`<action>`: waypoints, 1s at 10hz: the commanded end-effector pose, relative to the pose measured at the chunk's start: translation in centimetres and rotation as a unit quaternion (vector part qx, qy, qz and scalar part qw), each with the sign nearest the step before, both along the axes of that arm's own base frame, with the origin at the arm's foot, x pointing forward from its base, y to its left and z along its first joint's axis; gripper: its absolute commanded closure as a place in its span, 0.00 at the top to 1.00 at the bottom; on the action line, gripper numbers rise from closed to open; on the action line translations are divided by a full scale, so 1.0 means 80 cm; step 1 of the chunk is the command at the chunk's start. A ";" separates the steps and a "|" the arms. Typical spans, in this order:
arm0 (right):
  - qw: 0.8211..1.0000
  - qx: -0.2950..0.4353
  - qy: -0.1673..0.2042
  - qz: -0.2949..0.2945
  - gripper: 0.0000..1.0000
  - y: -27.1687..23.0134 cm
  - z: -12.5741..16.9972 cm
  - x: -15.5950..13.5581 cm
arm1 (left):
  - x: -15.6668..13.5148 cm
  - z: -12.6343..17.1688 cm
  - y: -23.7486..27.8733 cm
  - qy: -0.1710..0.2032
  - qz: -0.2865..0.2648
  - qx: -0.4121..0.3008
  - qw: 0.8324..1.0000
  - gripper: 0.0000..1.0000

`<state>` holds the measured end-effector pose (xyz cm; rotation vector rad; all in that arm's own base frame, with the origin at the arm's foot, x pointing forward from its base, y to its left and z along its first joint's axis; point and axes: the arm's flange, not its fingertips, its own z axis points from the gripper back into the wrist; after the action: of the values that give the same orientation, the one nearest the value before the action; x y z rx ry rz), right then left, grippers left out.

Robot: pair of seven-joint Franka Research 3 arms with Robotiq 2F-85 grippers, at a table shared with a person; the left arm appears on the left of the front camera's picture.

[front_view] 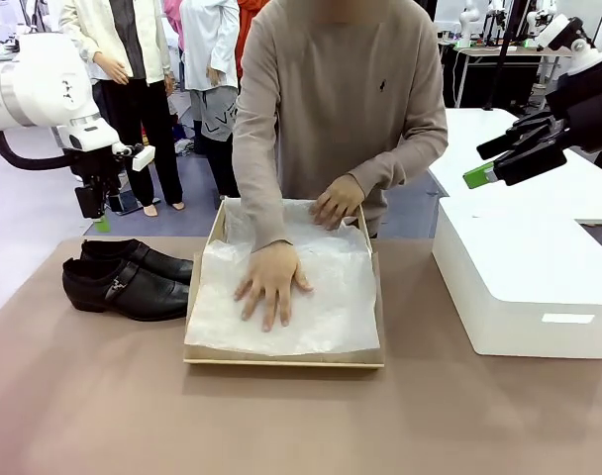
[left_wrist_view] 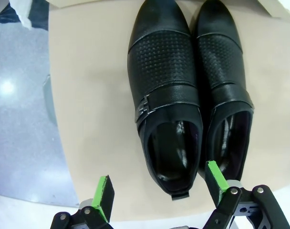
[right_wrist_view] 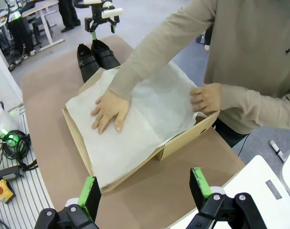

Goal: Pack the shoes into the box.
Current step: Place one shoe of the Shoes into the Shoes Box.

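Note:
Two shiny black shoes (front_view: 128, 275) lie side by side on the table left of the box (front_view: 283, 358), toes toward it; the left wrist view looks down on the shoes (left_wrist_view: 166, 90). The tan box is lined with white tissue, and a person's hand (front_view: 271, 285) presses flat on the paper while the other hand (front_view: 337, 201) holds the far edge. My left gripper (front_view: 95, 203) hangs open above the shoes' heel end, its fingers (left_wrist_view: 105, 195) clear of both shoes. At the upper right my right gripper (front_view: 479, 163) is open in the air, well above the box (right_wrist_view: 183, 141).
A large white rounded box (front_view: 524, 287) stands on the table right of the tan box. The person stands at the far side, arms reaching over the box. Bare brown tabletop (front_view: 281, 426) stretches across the front. Cables and a red button (right_wrist_view: 2, 188) lie beyond the table edge.

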<state>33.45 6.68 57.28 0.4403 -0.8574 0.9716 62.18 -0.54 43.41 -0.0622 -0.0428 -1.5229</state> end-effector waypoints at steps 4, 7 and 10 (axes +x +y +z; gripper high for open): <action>1.000 0.007 -0.006 0.011 1.00 0.000 -0.001 0.003 | 0.009 -0.028 -0.002 -0.007 0.023 0.042 0.999 1.00; 1.000 0.007 -0.006 0.011 1.00 0.000 -0.001 0.003 | 0.012 -0.049 -0.004 0.008 0.013 0.037 0.999 1.00; 1.000 0.007 -0.006 0.011 1.00 0.000 -0.001 0.003 | 0.021 -0.063 -0.004 0.000 0.007 0.037 0.999 1.00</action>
<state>33.46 6.69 57.27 0.4402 -0.8571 0.9716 63.50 -1.25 38.60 -0.0311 0.0187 -1.5047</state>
